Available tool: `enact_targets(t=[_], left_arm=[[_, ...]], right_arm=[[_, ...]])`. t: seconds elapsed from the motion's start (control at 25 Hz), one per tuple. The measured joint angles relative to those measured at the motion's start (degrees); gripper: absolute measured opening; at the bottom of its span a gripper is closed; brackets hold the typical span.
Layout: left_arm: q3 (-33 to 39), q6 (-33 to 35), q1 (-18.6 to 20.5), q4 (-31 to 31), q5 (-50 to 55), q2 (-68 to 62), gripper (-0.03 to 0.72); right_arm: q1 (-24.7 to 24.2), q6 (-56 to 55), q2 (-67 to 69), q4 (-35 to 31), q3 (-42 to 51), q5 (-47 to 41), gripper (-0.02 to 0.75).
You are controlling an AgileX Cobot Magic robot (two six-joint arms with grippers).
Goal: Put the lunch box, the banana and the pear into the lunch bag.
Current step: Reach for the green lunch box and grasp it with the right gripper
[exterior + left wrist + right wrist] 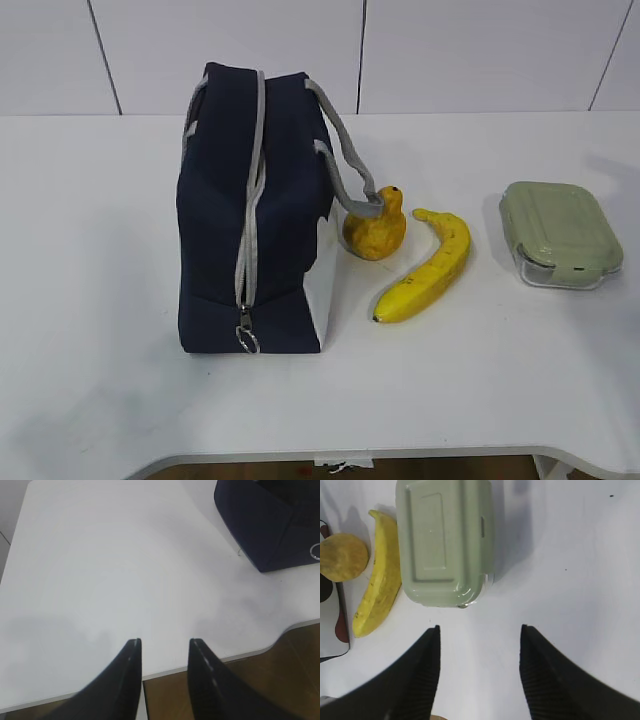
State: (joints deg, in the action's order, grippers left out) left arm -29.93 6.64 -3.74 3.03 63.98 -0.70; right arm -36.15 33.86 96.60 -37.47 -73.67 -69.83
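The navy lunch bag (250, 215) stands on the white table with its grey zipper open and the ring pull (247, 341) low at the front. To its right lie the pear (375, 230), the banana (428, 265) and the green-lidded lunch box (558, 233). Neither arm shows in the exterior view. My left gripper (164, 642) hangs open and empty over the table's front edge, with the bag's corner (270, 525) to its upper right. My right gripper (480, 628) is open and empty just short of the lunch box (444, 540), with the banana (380, 577) and pear (342, 557) to its left.
The table's front edge (350, 455) curves inward near the camera, with brown floor below. The bag's grey strap handles (345, 155) droop toward the pear. A white wall stands behind the table.
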Motion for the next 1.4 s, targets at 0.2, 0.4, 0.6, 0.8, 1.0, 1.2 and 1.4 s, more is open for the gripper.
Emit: enact_targets(t=[0.2,0.4,0.6,0.8,1.0,1.2,1.4], left_arm=[[0.0,0.0,0.0,0.0,0.0,0.0,0.243],[0.0,0.0,0.0,0.0,0.0,0.0,0.243],[0.0,0.0,0.0,-0.1,0.0,0.0,0.243],[0.0,0.0,0.0,-0.1,0.0,0.0,0.243],[0.0,0.0,0.0,-0.1,0.0,0.0,0.243],[0.0,0.0,0.0,-0.1,0.0,0.0,0.243],[0.0,0.0,0.0,-0.1,0.0,0.0,0.243]], right_arm=[[0.0,-1.26,0.23,-0.61,0.0,0.0,0.434],[0.23,-1.85,3.2,-3.16,0.0,0.11,0.507],[0.43,3.03,8.19,-7.14,0.0,0.36,0.515],[0.43,7.99,13.0,-11.1,-2.57,0.48,0.515],[0.43,10.97,17.72,-13.4,-4.52,1.17,0.516],[0.43,15.7,20.6,-16.83,-4.52,1.31,0.516],[0.43,17.45,23.3,-18.77,-4.64,1.44,0.516]])
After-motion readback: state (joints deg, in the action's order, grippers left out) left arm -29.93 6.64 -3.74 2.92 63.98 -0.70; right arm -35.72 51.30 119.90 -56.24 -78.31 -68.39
